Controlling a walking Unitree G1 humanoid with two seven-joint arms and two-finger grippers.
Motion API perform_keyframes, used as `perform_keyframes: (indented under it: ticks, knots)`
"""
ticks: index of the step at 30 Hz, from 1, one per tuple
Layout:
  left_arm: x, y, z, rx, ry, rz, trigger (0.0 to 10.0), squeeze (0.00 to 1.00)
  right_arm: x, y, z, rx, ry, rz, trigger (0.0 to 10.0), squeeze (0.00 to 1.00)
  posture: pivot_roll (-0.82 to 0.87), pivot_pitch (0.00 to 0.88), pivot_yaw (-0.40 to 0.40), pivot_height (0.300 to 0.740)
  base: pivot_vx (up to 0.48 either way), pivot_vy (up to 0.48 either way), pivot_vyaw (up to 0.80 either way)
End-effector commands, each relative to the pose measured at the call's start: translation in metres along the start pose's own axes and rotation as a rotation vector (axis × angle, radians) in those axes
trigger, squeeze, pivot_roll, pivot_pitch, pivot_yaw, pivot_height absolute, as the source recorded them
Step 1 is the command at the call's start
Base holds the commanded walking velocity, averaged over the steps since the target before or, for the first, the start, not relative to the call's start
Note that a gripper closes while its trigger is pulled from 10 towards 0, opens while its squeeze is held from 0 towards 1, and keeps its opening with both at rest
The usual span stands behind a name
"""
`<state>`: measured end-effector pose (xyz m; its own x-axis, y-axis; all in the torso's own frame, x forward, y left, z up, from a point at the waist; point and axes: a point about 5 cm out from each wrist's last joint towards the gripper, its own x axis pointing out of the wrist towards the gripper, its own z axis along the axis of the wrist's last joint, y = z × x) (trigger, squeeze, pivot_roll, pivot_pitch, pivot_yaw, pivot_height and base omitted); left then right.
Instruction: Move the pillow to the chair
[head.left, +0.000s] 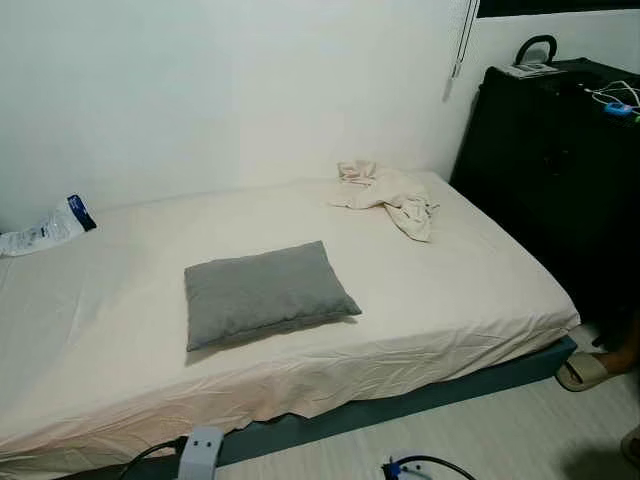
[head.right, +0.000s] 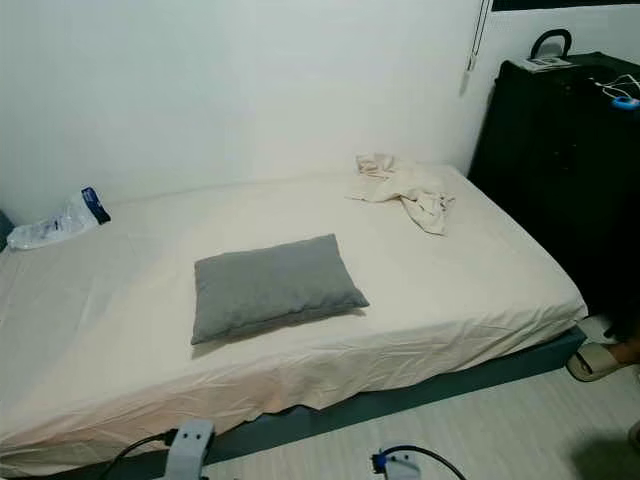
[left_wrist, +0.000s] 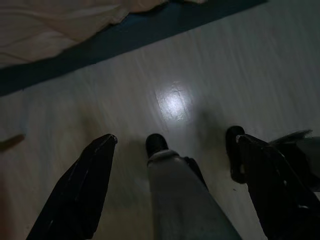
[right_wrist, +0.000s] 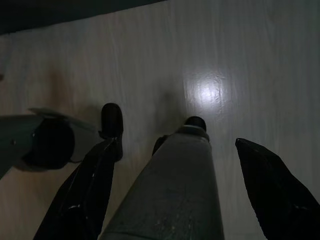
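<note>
A grey pillow (head.left: 262, 292) lies flat on the cream-sheeted bed (head.left: 120, 330), near its front edge and a little left of centre. Both arms hang low beside my legs, well short of the pillow. My left gripper (left_wrist: 175, 150) points down at the pale floor with its two black fingers (left_wrist: 82, 185) spread apart and nothing between them. My right gripper (right_wrist: 177, 150) also hangs over the floor, open and empty, its fingers (right_wrist: 272, 187) wide apart.
A crumpled cream cloth (head.left: 390, 195) lies at the bed's far right. A plastic packet (head.left: 45, 232) sits by the wall at far left. A tall black cabinet (head.left: 555, 170) stands right of the bed. A person's sandalled foot (head.left: 592, 368) rests on the floor by it.
</note>
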<state>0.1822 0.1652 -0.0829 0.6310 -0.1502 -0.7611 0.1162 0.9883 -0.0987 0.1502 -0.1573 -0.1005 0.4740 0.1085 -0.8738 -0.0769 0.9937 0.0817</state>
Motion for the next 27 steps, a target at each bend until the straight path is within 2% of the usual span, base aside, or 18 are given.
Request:
perform_keyframes:
  ticks: [1,2,4,12,20,27]
  knots:
    - [-0.001,0.004,0.001,0.022,0.011,-0.002,10.0,0.00,0.000,0.002,-0.002,0.020,0.012,-0.001,10.0,0.00,-0.01,0.000,0.044,0.740,0.000,0.000,0.00]
    - [-0.001,0.003,-0.002,0.055,0.030,-0.021,10.0,0.00,0.001,0.002,-0.001,0.047,0.012,0.003,10.0,0.00,-0.01,0.000,0.056,0.740,0.000,0.000,0.00]
    - [-0.001,0.000,-0.006,0.063,0.052,-0.034,10.0,0.00,0.000,0.001,-0.002,0.054,0.018,-0.001,10.0,0.00,-0.02,0.000,0.062,0.740,0.000,0.000,0.00]
    - [0.000,-0.017,-0.016,0.061,0.122,-0.109,10.0,0.00,-0.003,-0.008,-0.014,0.065,0.056,-0.019,10.0,0.00,-0.01,0.000,0.052,0.740,0.000,0.000,0.00]
    - [0.001,-0.026,-0.015,0.053,0.124,-0.145,10.0,0.00,-0.006,-0.018,-0.018,0.056,0.073,-0.033,10.0,0.00,-0.03,0.000,0.050,0.740,0.000,0.000,0.00]
    - [0.001,-0.026,-0.018,0.039,0.134,-0.153,10.0,0.00,-0.006,-0.020,-0.019,0.047,0.078,-0.038,10.0,0.00,-0.03,0.000,0.045,0.740,0.000,0.000,0.00]
